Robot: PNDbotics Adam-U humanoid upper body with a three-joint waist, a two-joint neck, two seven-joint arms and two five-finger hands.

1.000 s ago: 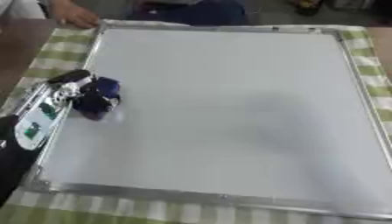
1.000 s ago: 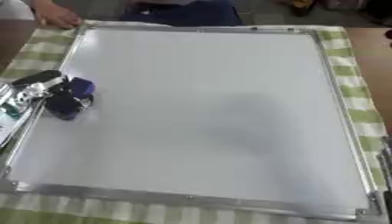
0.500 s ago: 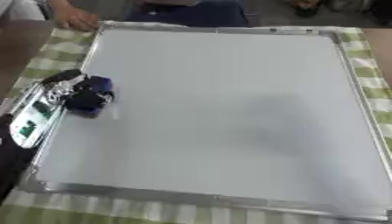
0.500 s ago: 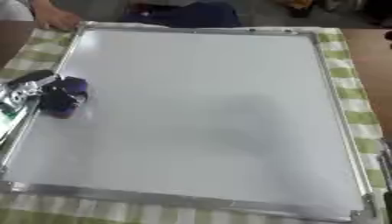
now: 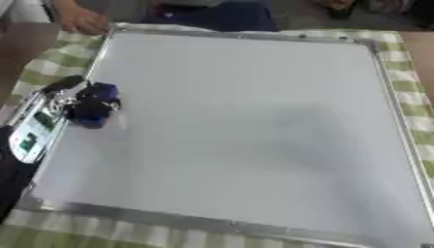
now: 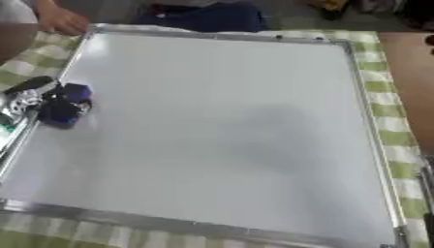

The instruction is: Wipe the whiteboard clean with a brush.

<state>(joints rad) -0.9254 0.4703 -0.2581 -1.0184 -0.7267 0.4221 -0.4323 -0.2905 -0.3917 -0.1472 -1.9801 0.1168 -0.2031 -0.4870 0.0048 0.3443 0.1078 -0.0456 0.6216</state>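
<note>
The whiteboard lies flat on a green checked cloth, and its white surface looks blank. My left hand, black and silver, reaches in over the board's left frame. Its fingers are curled round a dark blue brush, which sits on the board just inside the left edge. The forearm behind that hand carries a white and green panel. A thin dark sliver of my right hand shows at the right border, beside the board's lower right frame.
A person's hand rests at the board's far left corner, and dark clothing shows behind the far edge. The checked cloth rims the board on all sides. Brown table lies to the right.
My left hand has drawn the brush a little leftward, closer to the board's left frame. The board has shifted a little leftward and toward me.
</note>
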